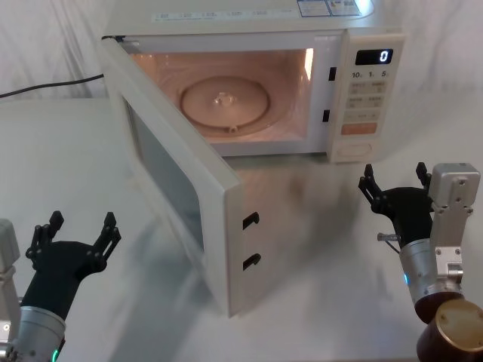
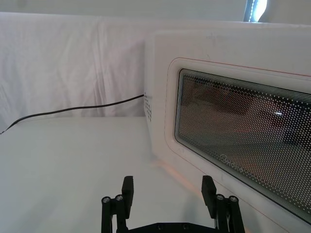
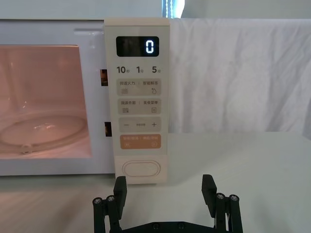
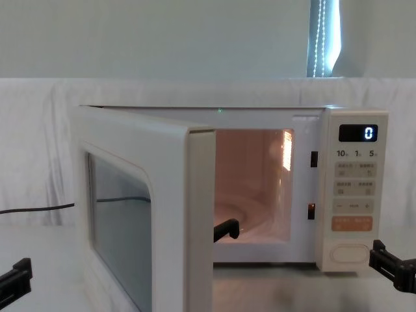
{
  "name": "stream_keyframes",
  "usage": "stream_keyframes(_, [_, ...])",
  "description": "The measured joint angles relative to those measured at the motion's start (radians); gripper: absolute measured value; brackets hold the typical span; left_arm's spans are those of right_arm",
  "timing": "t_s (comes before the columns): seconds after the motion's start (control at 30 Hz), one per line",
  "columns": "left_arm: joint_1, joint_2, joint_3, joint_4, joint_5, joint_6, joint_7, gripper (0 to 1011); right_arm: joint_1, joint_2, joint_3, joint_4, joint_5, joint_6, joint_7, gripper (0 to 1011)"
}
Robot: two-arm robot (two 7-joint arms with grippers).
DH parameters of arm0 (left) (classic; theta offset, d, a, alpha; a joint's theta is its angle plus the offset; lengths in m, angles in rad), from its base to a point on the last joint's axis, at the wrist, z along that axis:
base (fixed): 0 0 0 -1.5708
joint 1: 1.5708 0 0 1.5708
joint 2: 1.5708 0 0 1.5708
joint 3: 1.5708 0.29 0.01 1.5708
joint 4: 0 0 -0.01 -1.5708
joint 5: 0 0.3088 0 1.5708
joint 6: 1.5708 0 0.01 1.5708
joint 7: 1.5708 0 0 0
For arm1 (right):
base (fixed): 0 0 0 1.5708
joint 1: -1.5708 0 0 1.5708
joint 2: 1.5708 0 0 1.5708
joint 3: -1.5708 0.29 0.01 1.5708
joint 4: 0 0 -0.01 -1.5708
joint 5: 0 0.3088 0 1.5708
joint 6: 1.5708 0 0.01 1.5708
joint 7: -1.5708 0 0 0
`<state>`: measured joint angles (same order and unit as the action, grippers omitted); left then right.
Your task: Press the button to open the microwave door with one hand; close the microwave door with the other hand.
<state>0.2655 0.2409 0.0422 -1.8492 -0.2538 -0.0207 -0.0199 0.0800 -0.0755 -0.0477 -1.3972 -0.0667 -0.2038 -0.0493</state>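
A: Where is the button now?

B: It sits at the bottom of the control panel, under the orange key. The panel is on the right side of the microwave, which stands at the far edge of the tabletop. Nothing touches the button. The display at the top of the panel shows 0.

A: And the microwave door?

B: It stands open, hinged at the left side of the microwave, and its free edge points toward the near edge of the tabletop. Two dark latch hooks stick out of that free edge. The inside is lit, and the glass turntable lies in it.

A: Where are the grippers?

B: The right gripper hovers above the tabletop, in front of the control panel and apart from it. Its fingers are spread wide and hold nothing. In the right wrist view the button is seen just beyond the gap between them. The left gripper is near the left near corner of the tabletop, on the outer side of the open door, not touching it. Its fingers are also spread wide and empty. A black cable runs along the far left of the tabletop.
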Motion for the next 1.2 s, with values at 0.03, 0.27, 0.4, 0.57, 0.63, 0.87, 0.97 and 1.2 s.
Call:
stream_keyframes(0.03, [0.0,0.0,0.0,0.0,0.0,0.0,0.0,893,0.0,0.0,0.0,0.0,0.0,0.0,0.0,1002])
stream_keyframes(0.27, [0.0,0.0,0.0,0.0,0.0,0.0,0.0,708,0.0,0.0,0.0,0.0,0.0,0.0,0.0,1002])
stream_keyframes(0.4, [0.0,0.0,0.0,0.0,0.0,0.0,0.0,578,0.0,0.0,0.0,0.0,0.0,0.0,0.0,1002])
stream_keyframes(0.57, [0.0,0.0,0.0,0.0,0.0,0.0,0.0,388,0.0,0.0,0.0,0.0,0.0,0.0,0.0,1002])
stream_keyframes(0.63, [0.0,0.0,0.0,0.0,0.0,0.0,0.0,368,0.0,0.0,0.0,0.0,0.0,0.0,0.0,1002])
stream_keyframes(0.87, [0.0,0.0,0.0,0.0,0.0,0.0,0.0,106,0.0,0.0,0.0,0.0,0.0,0.0,0.0,1002])
stream_keyframes(0.97, [0.0,0.0,0.0,0.0,0.0,0.0,0.0,16,0.0,0.0,0.0,0.0,0.0,0.0,0.0,1002])
stream_keyframes(1.2, [0.0,0.0,0.0,0.0,0.0,0.0,0.0,0,0.0,0.0,0.0,0.0,0.0,0.0,0.0,1002])
